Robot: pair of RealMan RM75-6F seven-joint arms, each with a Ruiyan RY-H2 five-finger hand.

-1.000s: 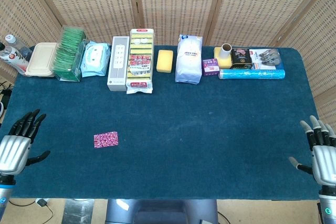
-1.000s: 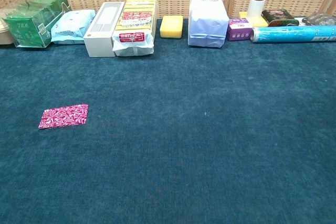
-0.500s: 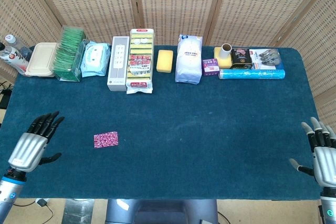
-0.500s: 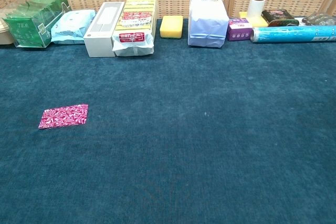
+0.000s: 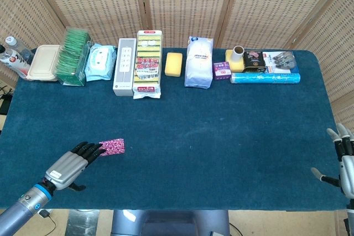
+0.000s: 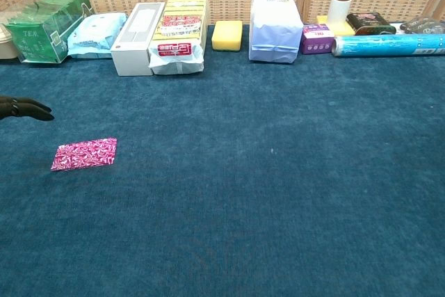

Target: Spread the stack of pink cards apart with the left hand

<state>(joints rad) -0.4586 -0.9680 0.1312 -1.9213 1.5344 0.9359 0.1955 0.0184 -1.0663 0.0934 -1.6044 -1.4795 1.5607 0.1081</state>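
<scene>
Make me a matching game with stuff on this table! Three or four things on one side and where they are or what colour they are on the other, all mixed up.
Things:
1. pink cards
2. sponge
3. left hand
4. blue roll

Descriptions:
A. yellow block in the back row, near the middle
B. long, lying at the back on the right side
C. patterned, lying flat alone on the near left of the cloth
D. fingers stretched out toward the cards, holding nothing

Pairs: 1-C, 2-A, 3-D, 4-B
</scene>
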